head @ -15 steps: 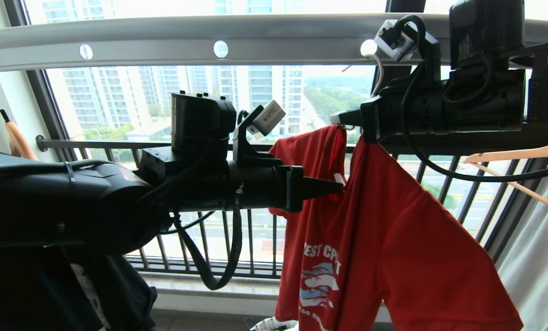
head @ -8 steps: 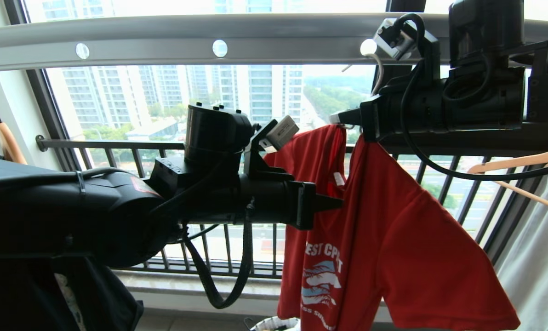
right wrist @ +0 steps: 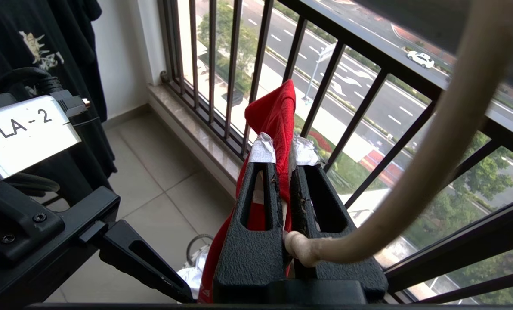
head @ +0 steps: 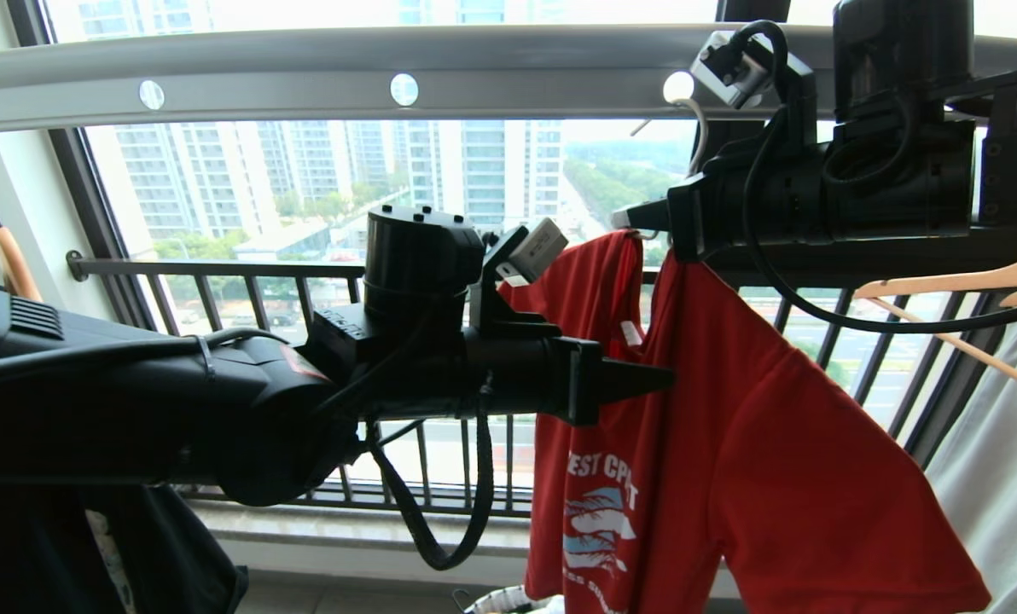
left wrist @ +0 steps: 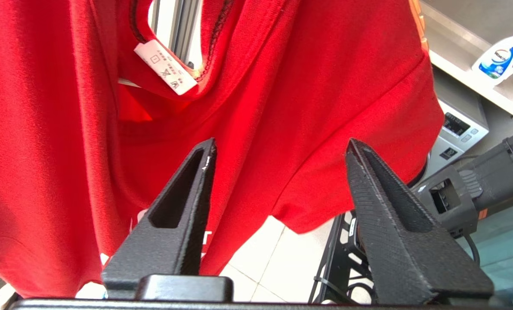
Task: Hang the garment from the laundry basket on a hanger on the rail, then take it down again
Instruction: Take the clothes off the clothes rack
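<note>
The red garment [head: 730, 426] is hanging at centre right of the head view, under the rail [head: 304, 77], its chest reading "EST C" in white. The right gripper [right wrist: 282, 155], at upper right, is pinching the garment and the whitish hanger [right wrist: 433, 163]. The left gripper [left wrist: 278, 150], at centre, is gaping wide, empty, near the neck tag [left wrist: 165, 66]. A plate [right wrist: 20, 129] is reading "VLA-2".

Two black robot arms reach forward, roughly level. The left gripper [left wrist: 278, 150] points ahead, its two tapered fingers [left wrist: 183, 202] spread wide apart with nothing between them. The right gripper [right wrist: 282, 161], higher and to the right of the left, has its taped fingertips pressed together, pinching red cloth.
</note>
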`<state>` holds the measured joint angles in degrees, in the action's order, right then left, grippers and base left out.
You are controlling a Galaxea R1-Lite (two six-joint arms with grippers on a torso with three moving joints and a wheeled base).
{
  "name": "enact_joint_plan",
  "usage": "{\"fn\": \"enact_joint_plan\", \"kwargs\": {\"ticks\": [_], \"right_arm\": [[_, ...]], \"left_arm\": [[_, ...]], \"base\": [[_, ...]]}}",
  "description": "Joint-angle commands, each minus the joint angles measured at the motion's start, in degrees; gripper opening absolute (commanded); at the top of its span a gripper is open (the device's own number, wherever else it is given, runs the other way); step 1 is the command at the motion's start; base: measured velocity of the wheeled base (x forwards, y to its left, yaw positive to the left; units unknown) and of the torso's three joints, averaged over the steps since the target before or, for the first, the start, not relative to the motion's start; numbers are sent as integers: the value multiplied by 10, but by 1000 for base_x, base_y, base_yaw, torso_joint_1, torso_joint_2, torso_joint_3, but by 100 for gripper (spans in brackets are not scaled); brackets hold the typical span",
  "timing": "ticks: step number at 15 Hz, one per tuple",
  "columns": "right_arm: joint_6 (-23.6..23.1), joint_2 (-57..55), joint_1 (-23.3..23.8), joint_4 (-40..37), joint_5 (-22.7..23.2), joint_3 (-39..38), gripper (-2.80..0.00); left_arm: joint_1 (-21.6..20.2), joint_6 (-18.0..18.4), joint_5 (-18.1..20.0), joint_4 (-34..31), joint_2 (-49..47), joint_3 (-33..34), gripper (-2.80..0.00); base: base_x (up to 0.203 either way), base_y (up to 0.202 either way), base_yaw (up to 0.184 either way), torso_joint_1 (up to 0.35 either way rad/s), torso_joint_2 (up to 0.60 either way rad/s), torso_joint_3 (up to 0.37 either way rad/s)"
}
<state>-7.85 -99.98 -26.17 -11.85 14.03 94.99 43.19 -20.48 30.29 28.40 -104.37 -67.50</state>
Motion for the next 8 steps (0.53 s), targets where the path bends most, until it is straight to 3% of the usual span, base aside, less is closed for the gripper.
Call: {"fn": "enact_joint_plan", "kwargs": {"ticks": [1,5,8], "right_arm": [[-1,4,0,1,0,0,-280],[-1,4,-2,1,0,0,-280],[-2,4,-3,1,0,1,-280]], "left_arm": [[0,-14,1,19,-17,-1,0],[0,-24,1,83,-50,-6,0],[0,-24,0,85,-61,-9,0]], "base": [[0,0,0,0,0,0],[0,0,0,0,0,0],[0,0,0,0,0,0]]}}
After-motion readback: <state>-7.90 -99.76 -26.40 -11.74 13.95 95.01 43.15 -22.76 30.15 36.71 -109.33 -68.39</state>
